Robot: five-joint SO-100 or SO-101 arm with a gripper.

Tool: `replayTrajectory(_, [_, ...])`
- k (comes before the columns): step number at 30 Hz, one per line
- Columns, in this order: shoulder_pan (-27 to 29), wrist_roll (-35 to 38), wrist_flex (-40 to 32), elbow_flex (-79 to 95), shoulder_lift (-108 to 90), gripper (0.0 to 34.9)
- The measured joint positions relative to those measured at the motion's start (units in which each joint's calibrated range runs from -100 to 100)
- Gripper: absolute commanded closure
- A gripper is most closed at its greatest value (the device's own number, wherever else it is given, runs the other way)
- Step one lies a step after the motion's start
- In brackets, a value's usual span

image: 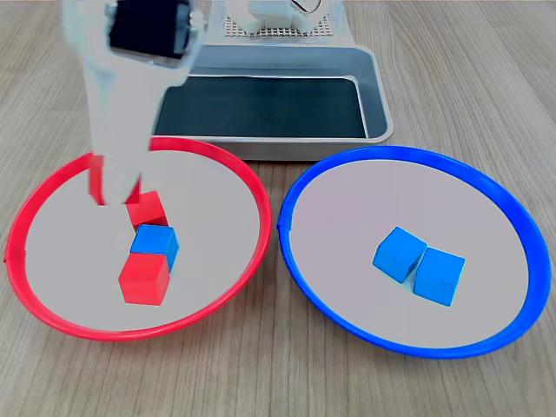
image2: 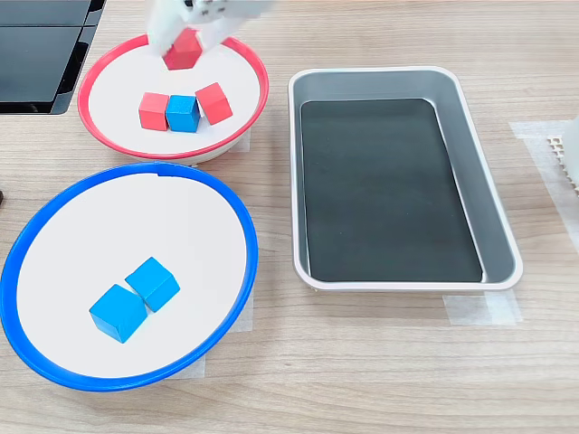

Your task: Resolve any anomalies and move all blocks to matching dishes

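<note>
My gripper [image2: 185, 43] is shut on a red block [image2: 184, 51] and holds it just above the far side of the red-rimmed dish [image2: 116, 62]. In the first exterior view the white gripper [image: 113, 184] hangs over this dish's [image: 213, 204] left half, its fingers covering most of the held block. Inside the dish a blue block [image: 156, 241] lies between two red blocks [image: 146, 208] [image: 144, 279]. The blue-rimmed dish [image: 343, 217] holds two blue blocks [image: 399, 254] [image: 440, 275], touching each other.
A silver metal tray [image2: 472, 145] with a black base stands beside the dishes with nothing in it. A black flat object [image2: 41, 50] lies past the red dish at the second exterior view's upper left. White mesh parts [image: 278, 29] sit behind the tray.
</note>
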Motion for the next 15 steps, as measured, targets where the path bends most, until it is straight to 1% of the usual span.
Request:
replayTrajectory(2, [1.33, 0.15, 0.24, -2.0, 2.13, 34.7])
replayTrajectory(3, [1.68, 0.15, 0.16, -2.54, 2.81, 34.0])
replayTrajectory(7, [3.01, 2.44, -0.16, -3.9, 4.77, 28.5])
replayTrajectory(8, [3.45, 3.03, -0.65, -3.99, 5.2, 27.5])
replayTrajectory(11, [4.87, 4.54, -2.45, -3.99, 7.08, 23.0])
replayTrajectory(14, [4.69, 5.86, -4.0, -4.54, 8.27, 20.5])
replayTrajectory(15, [4.34, 6.11, -4.49, -4.81, 8.44, 19.0])
